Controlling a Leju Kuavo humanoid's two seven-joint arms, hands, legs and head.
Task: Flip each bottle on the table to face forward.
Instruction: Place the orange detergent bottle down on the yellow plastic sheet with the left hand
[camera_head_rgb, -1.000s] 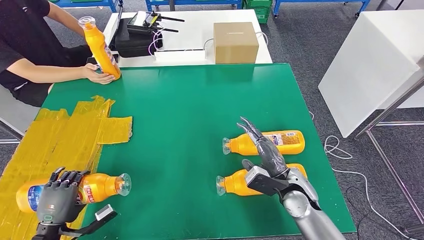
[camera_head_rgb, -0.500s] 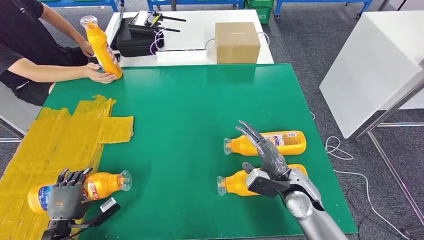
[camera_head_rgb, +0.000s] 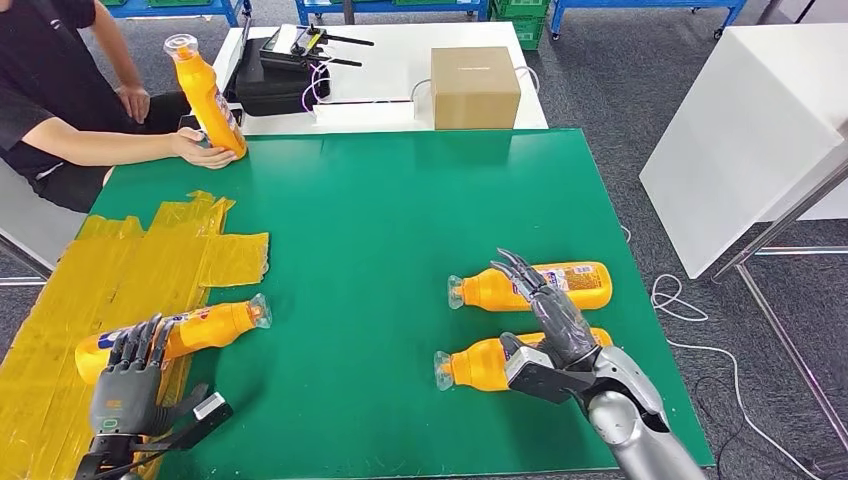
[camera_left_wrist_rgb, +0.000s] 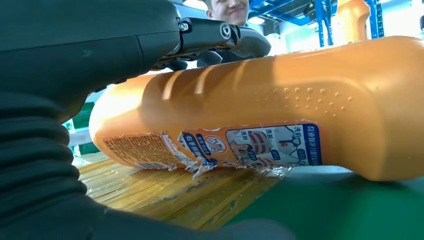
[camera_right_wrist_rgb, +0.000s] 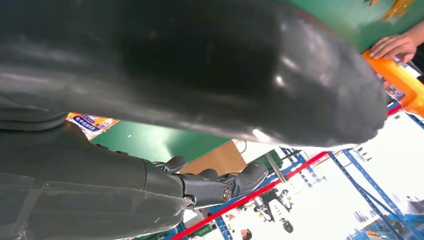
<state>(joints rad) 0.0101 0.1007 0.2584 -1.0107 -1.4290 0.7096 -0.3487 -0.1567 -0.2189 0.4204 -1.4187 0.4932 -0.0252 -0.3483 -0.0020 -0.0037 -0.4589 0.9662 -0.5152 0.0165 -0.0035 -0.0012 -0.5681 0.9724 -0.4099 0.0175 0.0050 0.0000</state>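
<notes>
Lying under the spread, empty left hand (camera_head_rgb: 125, 385), the orange bottle (camera_head_rgb: 190, 331) shows a torn blue label with unreadable print.

Both hands (camera_head_rgb: 125, 390) (camera_head_rgb: 555, 320) open, fingers extended

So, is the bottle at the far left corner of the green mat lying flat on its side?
No, that orange bottle stands upright on its base, steadied by a person's hand at the mat's far left corner.

The middle of the green surface (camera_head_rgb: 380, 230) lies open, hemmed at four o'clock by two lying orange plastic bottles (camera_head_rgb: 530, 285), at eight o'clock by another on crinkled yellow tape (camera_head_rgb: 130, 265), at eleven o'clock by a person's bottle-holding hand (camera_head_rgb: 205, 152).
</notes>
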